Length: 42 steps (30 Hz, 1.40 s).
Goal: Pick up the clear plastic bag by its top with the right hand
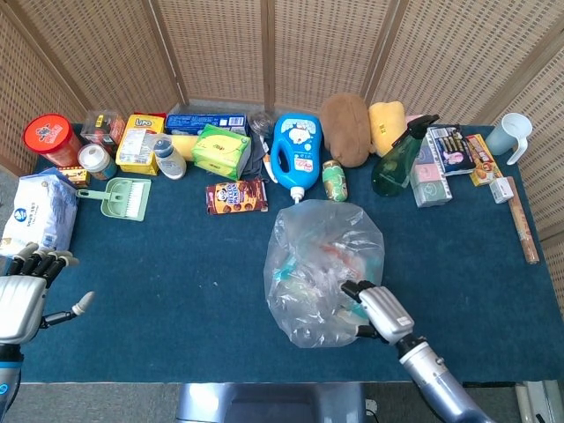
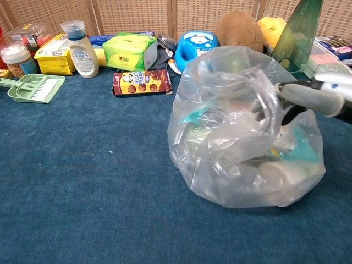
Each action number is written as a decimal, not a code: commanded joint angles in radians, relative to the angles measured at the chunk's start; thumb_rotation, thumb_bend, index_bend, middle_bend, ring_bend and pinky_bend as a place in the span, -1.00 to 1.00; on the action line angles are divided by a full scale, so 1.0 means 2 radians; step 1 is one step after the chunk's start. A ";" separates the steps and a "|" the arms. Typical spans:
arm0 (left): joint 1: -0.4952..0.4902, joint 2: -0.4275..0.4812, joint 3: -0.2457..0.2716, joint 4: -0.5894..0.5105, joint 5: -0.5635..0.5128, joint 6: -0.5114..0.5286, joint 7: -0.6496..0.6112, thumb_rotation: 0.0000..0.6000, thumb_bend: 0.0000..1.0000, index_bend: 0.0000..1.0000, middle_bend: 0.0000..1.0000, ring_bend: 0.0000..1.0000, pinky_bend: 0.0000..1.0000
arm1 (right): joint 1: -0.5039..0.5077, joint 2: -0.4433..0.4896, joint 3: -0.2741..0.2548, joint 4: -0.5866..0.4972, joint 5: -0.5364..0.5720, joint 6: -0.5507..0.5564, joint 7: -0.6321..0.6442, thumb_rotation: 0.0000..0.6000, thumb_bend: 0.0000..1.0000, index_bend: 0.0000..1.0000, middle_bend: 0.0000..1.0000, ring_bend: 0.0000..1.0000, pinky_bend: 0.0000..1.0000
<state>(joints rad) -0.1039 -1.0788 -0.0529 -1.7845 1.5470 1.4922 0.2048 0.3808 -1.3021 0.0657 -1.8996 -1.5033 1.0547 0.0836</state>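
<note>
Right hand (image 1: 379, 311) against bag (image 1: 322, 264), fingers apart, gripping nothing. Risk: closing on loose film below the top, which would tear or slip.

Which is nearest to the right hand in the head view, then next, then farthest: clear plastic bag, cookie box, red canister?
1. Clear plastic bag: under the right hand, which reaches over it.
2. Cookie box: mid-table, beyond the bag and leftward.
3. Red canister: far left corner.

Blue detergent bottle (image 1: 296, 150), green dustpan (image 1: 123, 196), cookie pack (image 1: 236, 196) — brown plush (image 1: 345, 129) behind
</note>
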 commanded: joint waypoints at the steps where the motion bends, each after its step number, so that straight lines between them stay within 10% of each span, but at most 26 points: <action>1: -0.001 -0.001 0.000 0.004 -0.003 -0.001 -0.003 -1.00 -0.59 -0.36 -0.38 -0.55 -0.74 | 0.011 -0.009 0.006 -0.012 0.011 -0.010 0.001 -1.00 -0.39 -0.51 -0.45 -0.55 -0.51; 14: -0.004 -0.009 0.001 0.024 -0.011 -0.008 -0.017 -1.00 -0.58 -0.36 -0.38 -0.55 -0.74 | 0.048 -0.011 0.040 -0.081 0.119 -0.082 0.129 -1.00 -0.43 -0.49 -0.38 -0.54 -0.49; 21: -0.009 -0.015 -0.001 0.033 -0.017 -0.014 -0.023 -1.00 -0.59 -0.36 -0.38 -0.55 -0.74 | 0.079 -0.020 0.100 -0.117 0.222 -0.197 0.328 -1.00 -0.44 -0.37 -0.26 -0.44 -0.44; 42: -0.009 -0.019 0.003 0.039 -0.019 -0.015 -0.025 -1.00 -0.59 -0.36 -0.38 -0.55 -0.74 | 0.048 -0.094 0.134 -0.043 0.086 -0.111 0.466 -1.00 -0.40 -0.32 -0.21 -0.39 -0.47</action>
<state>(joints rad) -0.1224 -1.1163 -0.0473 -1.7058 1.5080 1.4621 0.1541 0.4795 -1.4714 0.3352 -2.0031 -1.3164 0.8140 1.0126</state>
